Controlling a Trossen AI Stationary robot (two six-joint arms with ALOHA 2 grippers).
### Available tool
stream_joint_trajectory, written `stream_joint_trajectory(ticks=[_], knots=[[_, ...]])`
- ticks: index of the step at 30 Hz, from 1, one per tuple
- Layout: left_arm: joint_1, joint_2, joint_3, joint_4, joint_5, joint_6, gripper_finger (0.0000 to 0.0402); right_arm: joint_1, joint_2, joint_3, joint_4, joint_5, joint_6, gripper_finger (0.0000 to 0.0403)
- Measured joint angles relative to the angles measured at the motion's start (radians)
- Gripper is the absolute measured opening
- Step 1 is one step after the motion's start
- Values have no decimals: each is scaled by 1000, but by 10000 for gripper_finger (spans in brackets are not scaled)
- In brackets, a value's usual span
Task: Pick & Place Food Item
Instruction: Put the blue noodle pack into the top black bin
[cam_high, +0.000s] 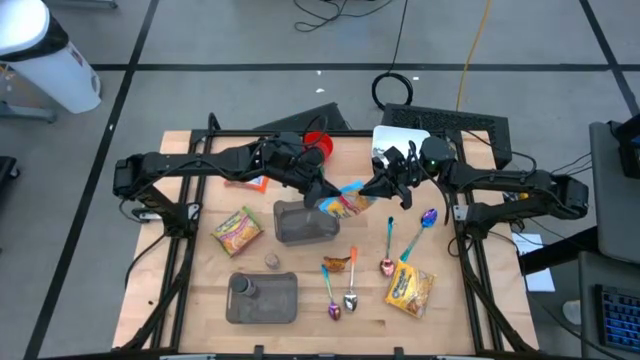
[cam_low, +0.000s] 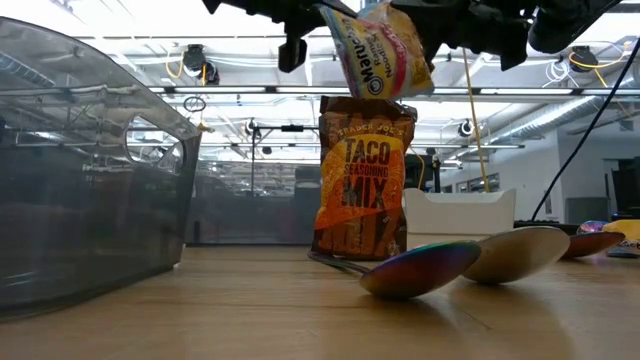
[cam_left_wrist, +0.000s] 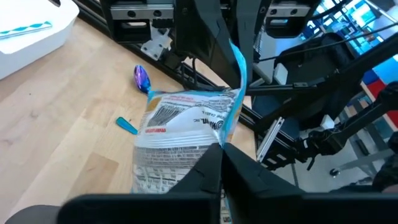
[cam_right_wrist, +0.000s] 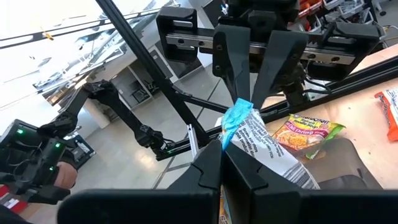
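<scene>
Both grippers are clamped on one noodle packet (cam_high: 347, 200), which is held in the air above the middle of the table (cam_high: 200, 305), between the two arms. The left gripper (cam_high: 322, 192) is closed on the packet's left end, and in the left wrist view its fingers (cam_left_wrist: 214, 163) are seen pressed together on the packet's near edge. The right gripper (cam_high: 376, 190) is closed on the packet's blue sealed end, where its fingers (cam_right_wrist: 214, 163) meet in the right wrist view. In the low view the packet (cam_low: 378, 48) is seen hanging clear of the tabletop, tilted, with both dark grippers at its top corners.

A clear plastic container (cam_high: 303, 222) lies just below and left of the packet in the high view. A second noodle packet (cam_high: 237, 230) lies flat to the left of that container, and a yellow packet (cam_high: 410, 288) lies near the right front corner. A taco seasoning pouch (cam_low: 364, 180) is seen standing upright in the low view. Several iridescent spoons (cam_high: 352, 298) are spread across the near and right parts of the table. A grey tray (cam_high: 262, 297) rests at the near edge, a red cup (cam_high: 317, 144) stands at the far side, and a white bin (cam_high: 398, 140) sits at the far right.
</scene>
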Motion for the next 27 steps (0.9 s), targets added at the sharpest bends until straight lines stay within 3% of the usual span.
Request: stream_joint_trajectory(ticks=[12,22,27], knots=[[1,0,0,39,19,5,3,0,0,0,34,3,11,12],[1,-9,0,30,16,-64,1,-66,-7,0,31,2,77,138],[-10,-72,0,-61,-79,-89,1,-125,-29,0,31,-14,96,186]])
